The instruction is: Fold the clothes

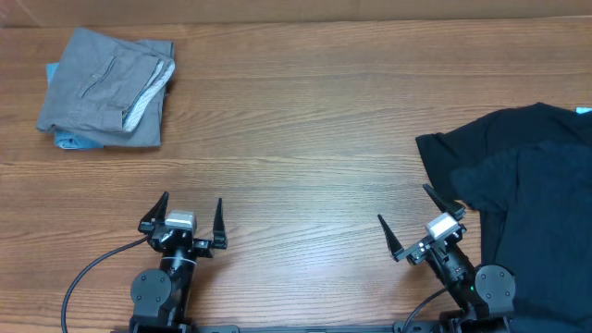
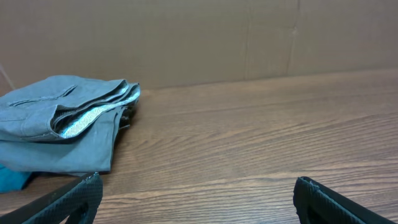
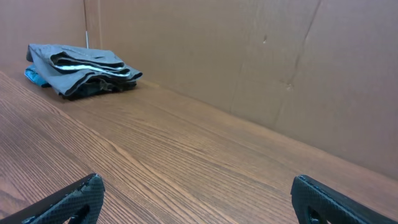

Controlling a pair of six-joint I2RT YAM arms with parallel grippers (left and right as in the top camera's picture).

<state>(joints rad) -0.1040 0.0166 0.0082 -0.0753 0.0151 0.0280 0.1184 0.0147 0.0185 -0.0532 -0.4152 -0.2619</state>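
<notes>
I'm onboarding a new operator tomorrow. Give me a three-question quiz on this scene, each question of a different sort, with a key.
1. True or false: the grey shorts lie folded on top of a blue piece.
2. Multiple choice: the black T-shirt lies nearest to A) the left gripper, B) the right gripper, C) the grey shorts.
3. Fill in: both grippers are ___ and hold nothing.
Key: 1 true; 2 B; 3 open.

Left tool, right tool (both agape)
</notes>
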